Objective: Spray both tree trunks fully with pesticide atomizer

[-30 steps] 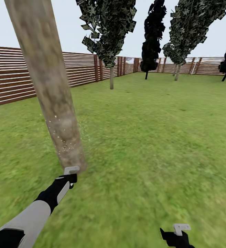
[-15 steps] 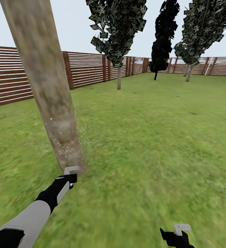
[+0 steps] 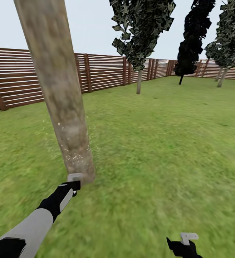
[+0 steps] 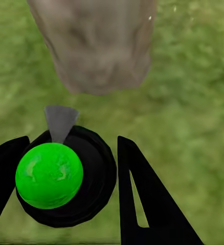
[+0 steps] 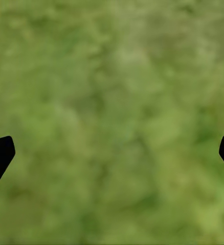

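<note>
The left gripper (image 3: pixel 73 181) reaches forward toward 7 o'clock, jaws clamped on the pesticide atomizer (image 4: pixel 66 176), just beside the tree trunk (image 3: pixel 62 104). The right gripper (image 3: pixel 184 242) hangs low over grass (image 5: pixel 117 117) at 5 o'clock, jaws apart.

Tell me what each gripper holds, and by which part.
The left gripper holds the pesticide atomizer by its round black body, between both fingers. The right gripper is open over grass, holding nothing.
</note>
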Tool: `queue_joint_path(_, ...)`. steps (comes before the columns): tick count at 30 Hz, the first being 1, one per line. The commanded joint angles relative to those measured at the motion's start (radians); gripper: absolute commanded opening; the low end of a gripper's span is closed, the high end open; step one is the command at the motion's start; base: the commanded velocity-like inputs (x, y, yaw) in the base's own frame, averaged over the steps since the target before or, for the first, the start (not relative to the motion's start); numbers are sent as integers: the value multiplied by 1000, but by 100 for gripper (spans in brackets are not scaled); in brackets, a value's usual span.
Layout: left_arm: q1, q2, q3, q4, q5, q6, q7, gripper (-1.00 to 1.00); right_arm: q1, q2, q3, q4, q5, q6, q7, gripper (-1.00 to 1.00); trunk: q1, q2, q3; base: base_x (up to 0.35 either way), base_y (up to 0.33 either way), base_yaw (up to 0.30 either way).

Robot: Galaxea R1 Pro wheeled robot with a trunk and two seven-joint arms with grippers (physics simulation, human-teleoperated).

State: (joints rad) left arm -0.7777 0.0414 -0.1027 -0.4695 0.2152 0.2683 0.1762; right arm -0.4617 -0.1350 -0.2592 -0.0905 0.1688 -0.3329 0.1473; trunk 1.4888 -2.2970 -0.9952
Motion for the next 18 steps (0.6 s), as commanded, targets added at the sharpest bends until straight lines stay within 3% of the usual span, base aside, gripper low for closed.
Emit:
queue_joint_path(1, 0, -1, 0, 0, 0, 0, 0, -100, 0, 0, 0, 0, 0, 0, 0, 100, 0, 0, 0, 3, -269, 276)
queue_joint_path(10, 12, -9, 0, 0, 2, -7, -1, -100, 0, 0, 0, 0, 0, 0, 0, 100, 0, 0, 0, 78, -227, 236)
queue_joint_path(12, 13, -13, 0, -2, 3, -45, 0, -100, 0, -1, 0, -1, 0, -1, -1, 100, 0, 0, 0, 18, -16, 23)
queue_joint_path(15, -13, -95, -7, -27, -2, -68, 65, -100, 0, -1, 0, 0, 0, -2, -2, 100, 0, 0, 0, 1, -1, 2)
queue_joint_path(18, -42, -133, -6, -111, -2, -23, 85, -100, 0, 0, 0, 0, 0, -2, -2, 100, 0, 0, 0, 0, 0, 0)
